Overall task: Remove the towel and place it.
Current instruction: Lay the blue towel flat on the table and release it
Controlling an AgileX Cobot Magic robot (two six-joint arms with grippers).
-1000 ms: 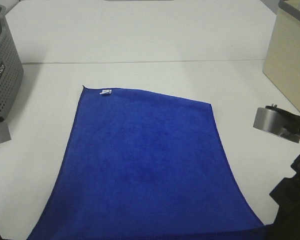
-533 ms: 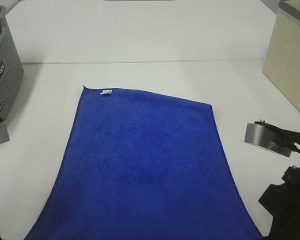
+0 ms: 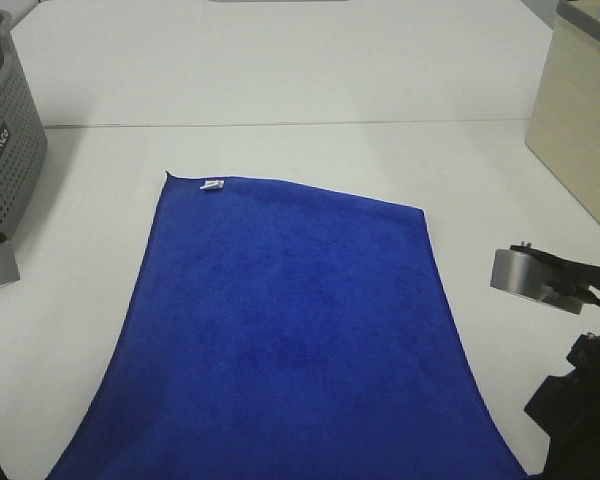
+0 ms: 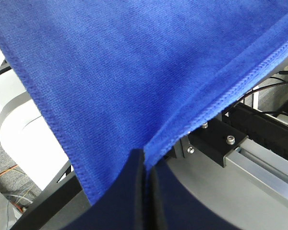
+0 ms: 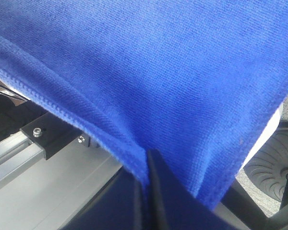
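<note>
Wrist views: left gripper (image 4: 145, 160) and right gripper (image 5: 146, 158) each pinch shut on the towel's (image 3: 290, 330) near hem, toward 7 and 5 o'clock, presumably so both corners are laid down evenly.

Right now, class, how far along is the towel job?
Done: the left gripper and right gripper are each shut on a near edge of the towel. In hand: most of it lies spread on the table. Left: lowering the near edge and letting go.

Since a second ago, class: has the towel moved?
Yes, partly: the towel was drawn nearer, its near hem leaving the view's bottom, while its white tag keeps its spot below the table seam.
</note>
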